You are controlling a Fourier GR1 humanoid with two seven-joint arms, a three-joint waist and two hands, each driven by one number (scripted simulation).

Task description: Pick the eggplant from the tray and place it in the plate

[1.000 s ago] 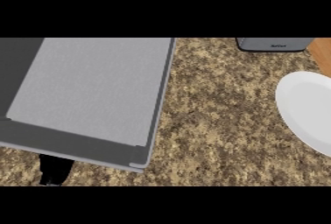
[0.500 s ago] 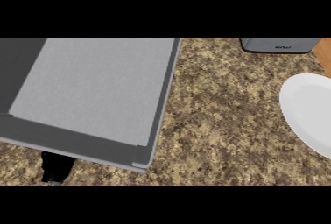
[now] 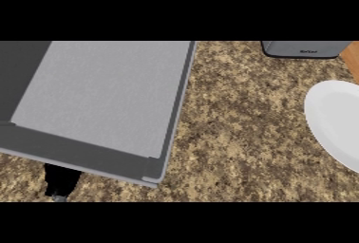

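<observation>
Eggplant shows nowhere, neither on the grey tray (image 3: 105, 104) nor on the white plate (image 3: 336, 123), so the first job is probably finding it, while the left hand (image 3: 61, 182), below the tray's near edge, has fingers I cannot tell spread or curled.

A speckled brown granite counter (image 3: 245, 142) carries a grey tray (image 3: 98, 104) at the left, a white plate (image 3: 336, 123) at the right edge, and a grey appliance (image 3: 305, 49) at the far right.
</observation>
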